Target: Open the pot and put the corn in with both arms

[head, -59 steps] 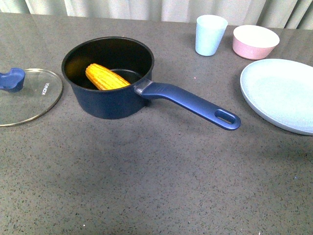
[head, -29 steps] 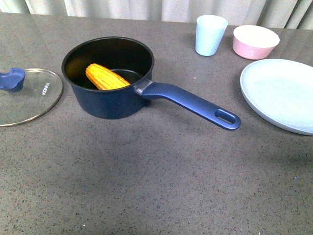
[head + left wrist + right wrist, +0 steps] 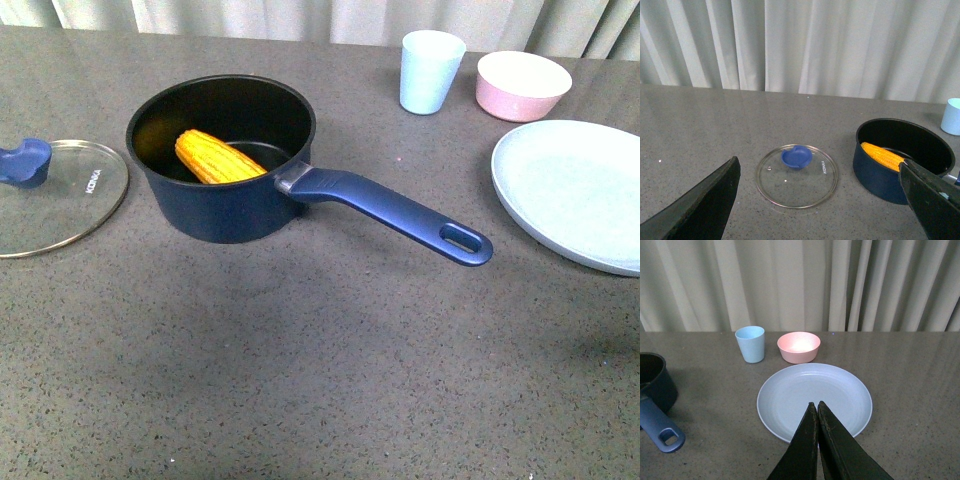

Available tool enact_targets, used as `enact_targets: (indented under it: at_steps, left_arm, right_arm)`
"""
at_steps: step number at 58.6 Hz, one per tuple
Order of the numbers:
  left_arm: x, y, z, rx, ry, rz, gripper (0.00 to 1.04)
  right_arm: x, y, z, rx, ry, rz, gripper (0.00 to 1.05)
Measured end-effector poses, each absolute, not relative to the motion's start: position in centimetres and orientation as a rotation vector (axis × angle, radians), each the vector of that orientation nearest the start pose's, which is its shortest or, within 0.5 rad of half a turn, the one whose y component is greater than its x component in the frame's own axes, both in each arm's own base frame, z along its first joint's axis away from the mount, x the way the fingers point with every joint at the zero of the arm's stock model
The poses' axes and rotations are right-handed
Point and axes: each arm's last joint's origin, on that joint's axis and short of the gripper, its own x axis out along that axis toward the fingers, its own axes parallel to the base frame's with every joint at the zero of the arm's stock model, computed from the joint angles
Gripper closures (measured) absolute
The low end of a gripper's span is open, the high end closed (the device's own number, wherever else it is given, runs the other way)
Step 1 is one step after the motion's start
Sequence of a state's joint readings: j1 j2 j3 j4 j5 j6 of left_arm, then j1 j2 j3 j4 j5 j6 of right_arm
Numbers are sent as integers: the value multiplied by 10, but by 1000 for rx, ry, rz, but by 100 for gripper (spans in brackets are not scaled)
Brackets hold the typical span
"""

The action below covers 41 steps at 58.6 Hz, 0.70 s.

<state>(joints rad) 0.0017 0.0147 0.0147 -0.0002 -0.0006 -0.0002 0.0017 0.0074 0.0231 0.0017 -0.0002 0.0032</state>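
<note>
The dark navy pot [image 3: 225, 205] stands open on the grey table, its long handle [image 3: 400, 212] pointing right and toward me. The yellow corn cob [image 3: 215, 158] lies tilted inside it, also seen in the left wrist view [image 3: 884, 155]. The glass lid [image 3: 60, 200] with blue knob [image 3: 24, 162] lies flat on the table left of the pot. Neither arm shows in the front view. My left gripper [image 3: 820, 192] is open and empty, held back above the table before the lid [image 3: 796, 176]. My right gripper [image 3: 816, 406] is shut and empty above the plate's near edge.
A light blue plate [image 3: 580, 190] lies at the right, a light blue cup [image 3: 430, 72] and a pink bowl [image 3: 522, 85] stand behind it. Curtains hang behind the table. In the right wrist view the pot's handle [image 3: 657, 427] shows at the edge.
</note>
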Motion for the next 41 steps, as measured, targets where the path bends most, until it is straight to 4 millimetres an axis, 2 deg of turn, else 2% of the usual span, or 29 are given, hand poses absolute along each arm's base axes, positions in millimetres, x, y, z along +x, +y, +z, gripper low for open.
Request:
enact_targets:
  at_steps: [13,41]
  left_arm:
    - [98,0,167,0,0,2,9]
    - [98,0,167,0,0,2,9]
  right_arm:
    - [97,0,171,2,-18,2,101]
    - [97,0,171,3,-18,2,21]
